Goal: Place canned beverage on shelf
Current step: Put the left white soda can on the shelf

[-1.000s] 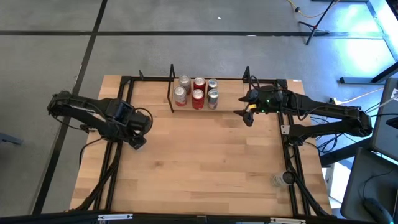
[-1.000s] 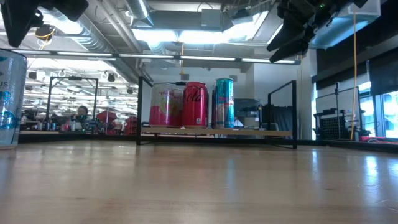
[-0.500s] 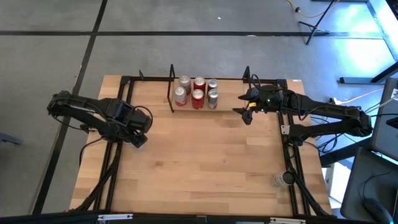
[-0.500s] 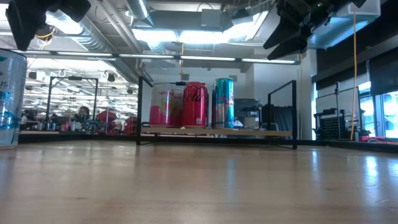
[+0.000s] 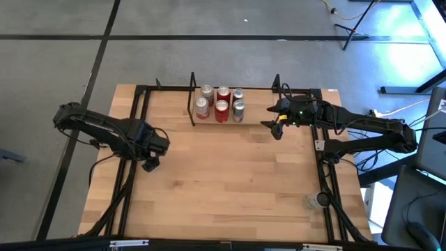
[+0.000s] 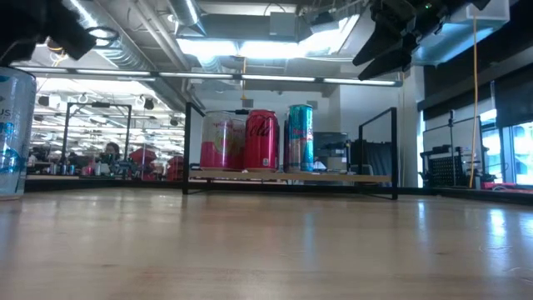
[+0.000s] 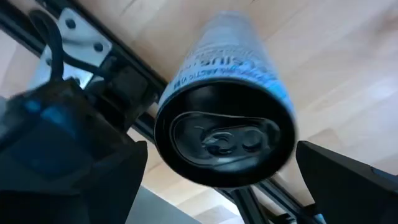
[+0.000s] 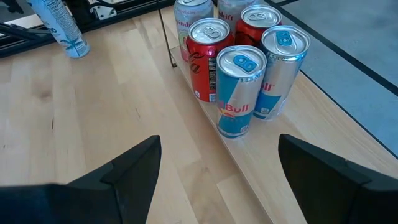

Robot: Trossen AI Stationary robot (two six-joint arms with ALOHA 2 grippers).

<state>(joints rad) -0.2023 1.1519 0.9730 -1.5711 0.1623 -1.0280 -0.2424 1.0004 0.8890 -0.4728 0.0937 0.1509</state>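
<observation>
Item, table (image 5: 230, 181): light wood top on black rails. Item, shelf (image 5: 268, 120): low wood board with thin black rod frames, set at the table's 12 o'clock edge; its right half is bare. Item, six cans (image 5: 221, 103) in two rows of three on the shelf's left half, upright and touching or nearly so, reds and silvers from above; nearest the right wrist camera stand two blue-and-silver Red Bull cans (image 8: 239, 90), with a red can (image 8: 208, 57) beside them. Item, tall pale-blue slim can (image 7: 225, 106), upright on the table at about 9 o'clock, just beside the left rail; black-rimmed top and pull tab plainly seen from the left wrist camera. Item, left end effector (image 7: 217, 186): arm reaches in from the 9 o'clock side, wrist bent downward, fingers spread wide to either side of the slim can's top, not touching it. Item, right end effector (image 5: 277, 129): arm extends from the 3 o'clock side toward 1 o'clock, held above the table beside the shelf's right end, fingers spread apart and empty, tilted toward the shelved cans. Item, pale, dark-topped can (image 5: 318, 201) near the 4 o'clock corner by the right rail.
</observation>
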